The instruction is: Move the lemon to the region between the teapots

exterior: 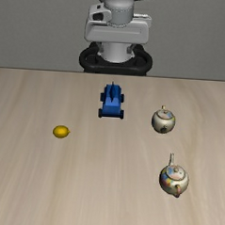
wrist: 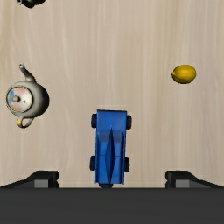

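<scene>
Gripper (wrist: pixel 112 179) agape; far teapot (wrist: pixel 33 3) cropped

Yellow lemon (exterior: pixel 61 131); blue toy car (exterior: pixel 112 101); cream teapot (exterior: pixel 163 119) and second teapot (exterior: pixel 173 178), likewise cream, both with multicoloured, possibly floral, painting; pale wood-grain table (exterior: pixel 25 184).

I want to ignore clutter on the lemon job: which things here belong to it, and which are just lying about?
Belong to the job:
lemon
first teapot
second teapot

Just lying about:
blue toy car
</scene>
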Available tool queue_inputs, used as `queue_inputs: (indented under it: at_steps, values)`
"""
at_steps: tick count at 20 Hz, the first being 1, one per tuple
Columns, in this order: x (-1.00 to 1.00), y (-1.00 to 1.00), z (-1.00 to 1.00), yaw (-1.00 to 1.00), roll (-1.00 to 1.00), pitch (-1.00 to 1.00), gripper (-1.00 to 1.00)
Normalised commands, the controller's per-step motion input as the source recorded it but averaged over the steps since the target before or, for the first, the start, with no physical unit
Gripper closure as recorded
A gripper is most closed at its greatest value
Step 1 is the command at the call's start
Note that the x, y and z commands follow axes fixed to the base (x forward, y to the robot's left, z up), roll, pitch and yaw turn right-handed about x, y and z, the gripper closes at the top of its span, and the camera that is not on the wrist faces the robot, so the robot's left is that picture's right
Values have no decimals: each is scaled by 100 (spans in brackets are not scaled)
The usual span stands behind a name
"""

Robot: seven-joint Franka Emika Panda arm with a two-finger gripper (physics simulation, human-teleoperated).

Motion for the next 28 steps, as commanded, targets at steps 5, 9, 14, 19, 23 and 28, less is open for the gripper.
queue_inputs:
  at_steps: [5,9,14,19,23,28]
  values:
    - [0,-100,0,0,0,0,-100]
    - [0,-100,0,0,0,0,-100]
    - [0,-100,0,0,0,0,-100]
    - [100,0,0,0,0,0,-100]
    - [100,0,0,0,0,0,-100]
    - [40,20,-40,0,0,0,-100]
